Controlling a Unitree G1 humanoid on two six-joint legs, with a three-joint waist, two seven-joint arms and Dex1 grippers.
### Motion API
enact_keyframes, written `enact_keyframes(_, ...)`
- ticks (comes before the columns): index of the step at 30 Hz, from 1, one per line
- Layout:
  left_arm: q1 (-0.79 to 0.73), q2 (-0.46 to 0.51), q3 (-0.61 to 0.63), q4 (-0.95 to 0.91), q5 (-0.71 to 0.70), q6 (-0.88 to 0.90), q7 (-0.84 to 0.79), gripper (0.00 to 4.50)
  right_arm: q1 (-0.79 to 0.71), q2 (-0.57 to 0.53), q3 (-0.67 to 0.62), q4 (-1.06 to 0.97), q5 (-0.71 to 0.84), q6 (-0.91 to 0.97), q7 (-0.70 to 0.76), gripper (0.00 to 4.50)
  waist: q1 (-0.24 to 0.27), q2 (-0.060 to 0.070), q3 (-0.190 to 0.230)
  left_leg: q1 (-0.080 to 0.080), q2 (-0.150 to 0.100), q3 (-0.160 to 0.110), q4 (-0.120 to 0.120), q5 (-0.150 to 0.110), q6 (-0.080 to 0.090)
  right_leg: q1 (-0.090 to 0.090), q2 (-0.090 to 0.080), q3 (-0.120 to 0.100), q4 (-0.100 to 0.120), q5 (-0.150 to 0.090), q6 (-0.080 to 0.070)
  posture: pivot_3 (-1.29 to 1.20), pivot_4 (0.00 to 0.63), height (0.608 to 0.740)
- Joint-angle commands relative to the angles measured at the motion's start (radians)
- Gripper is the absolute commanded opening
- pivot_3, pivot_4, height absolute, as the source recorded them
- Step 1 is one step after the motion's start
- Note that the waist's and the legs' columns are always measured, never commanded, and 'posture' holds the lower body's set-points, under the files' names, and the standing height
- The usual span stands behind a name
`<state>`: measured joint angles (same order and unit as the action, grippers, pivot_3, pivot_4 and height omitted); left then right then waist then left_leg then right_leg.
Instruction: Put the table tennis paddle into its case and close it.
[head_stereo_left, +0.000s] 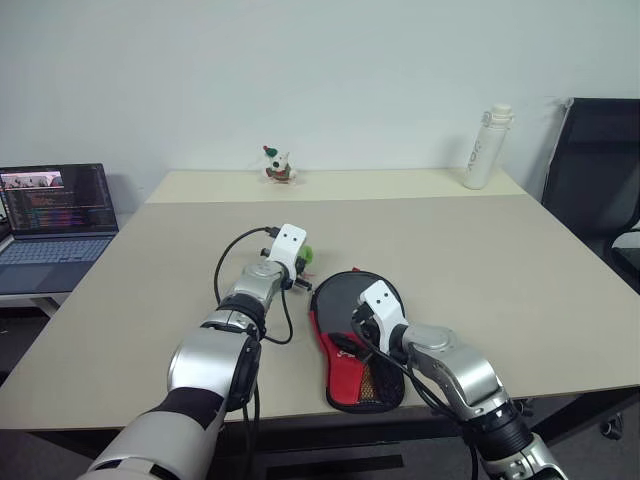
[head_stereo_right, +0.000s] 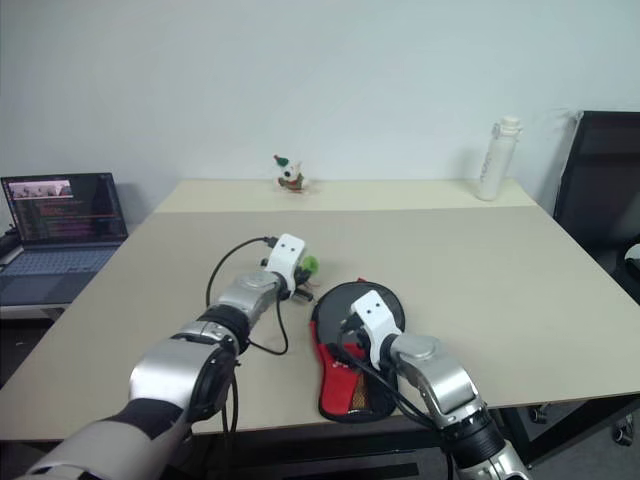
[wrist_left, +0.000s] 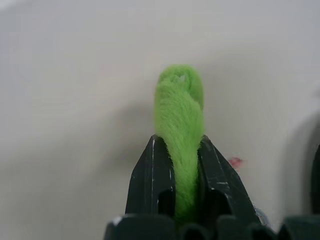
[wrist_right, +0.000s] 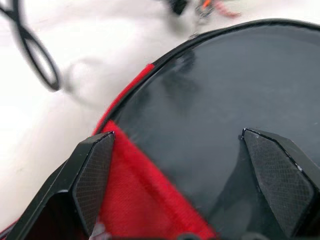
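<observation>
Glossy black case cover, fuzzy green tuft (wrist_left: 180, 115)

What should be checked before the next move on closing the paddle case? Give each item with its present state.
1. Paddle inside the case: cannot tell, the paddle is not in view.
2. Case closed: not ok.
3. Left gripper gripping something: ok, shut on a green fuzzy tag.
4. Tag joined to the zip: cannot tell.
5. Right gripper free: ok, open wide above the case cover, holding nothing.
6. Table around the case free of obstacles: ok, the bottle and small toy stand far back.
</observation>
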<state>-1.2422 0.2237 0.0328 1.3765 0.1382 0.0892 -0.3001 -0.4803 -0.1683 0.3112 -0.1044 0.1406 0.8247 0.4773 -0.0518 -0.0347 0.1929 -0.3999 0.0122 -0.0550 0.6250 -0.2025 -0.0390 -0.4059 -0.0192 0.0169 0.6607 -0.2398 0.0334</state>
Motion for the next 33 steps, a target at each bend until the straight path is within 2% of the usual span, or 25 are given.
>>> enact_keyframes(1, -0.069, -0.030, -0.005, -0.017, 0.027, -0.056, 0.047, 0.11, 0.061, -0.023, 0.064, -0.003, 0.010, 0.097, 0.024, 4.50, 0.001, 0.000, 0.000, 0.000, 0.000, 0.000, 0.000, 0.000, 0.000, 0.000, 0.000, 0.000, 0.000, 0.000, 0.000, 0.00, 0.150, 0.740)
enact_keyframes(5, -0.089, -0.075, -0.045, -0.014, 0.081, -0.100, 0.044, 0.11, 0.100, -0.045, 0.096, -0.058, 0.015, 0.144, 0.032, 4.50, 0.001, 0.000, 0.000, 0.000, 0.000, 0.000, 0.000, 0.000, 0.000, 0.000, 0.000, 0.000, -0.001, 0.000, 0.000, 0.00, 0.150, 0.740)
enact_keyframes(8, -0.101, -0.108, -0.129, -0.011, 0.167, -0.162, 0.030, 0.11, 0.134, -0.054, 0.113, -0.092, 0.020, 0.173, 0.033, 4.50, 0.004, 0.000, 0.000, 0.000, 0.000, 0.000, -0.001, 0.000, -0.001, 0.000, 0.000, 0.000, -0.002, 0.000, 0.000, 0.00, 0.150, 0.740)
enact_keyframes(23, -0.187, -0.243, -0.393, 0.004, 0.447, -0.380, 0.121, 0.11, 0.271, -0.014, 0.164, -0.231, 0.038, 0.266, -0.031, 4.50, 0.020, -0.001, -0.001, -0.002, 0.000, 0.001, -0.002, -0.002, -0.003, 0.000, -0.001, 0.000, -0.007, 0.000, 0.000, 0.00, 0.150, 0.740)
enact_keyframes(28, -0.188, -0.285, -0.466, 0.006, 0.514, -0.430, 0.139, 0.11, 0.304, -0.011, 0.165, -0.252, 0.039, 0.271, -0.050, 4.50, 0.020, -0.001, -0.001, -0.002, 0.000, 0.001, -0.005, -0.002, -0.003, 0.001, -0.001, 0.000, -0.012, 0.000, 0.000, 0.00, 0.150, 0.740)
enact_keyframes(33, -0.177, -0.300, -0.486, 0.009, 0.530, -0.447, 0.122, 0.11, 0.312, -0.003, 0.163, -0.250, 0.036, 0.265, -0.061, 4.50, 0.020, -0.001, -0.001, -0.001, 0.000, 0.001, -0.010, -0.003, -0.004, 0.001, -0.001, 0.000, -0.015, -0.001, 0.001, 0.00, 0.150, 0.740)
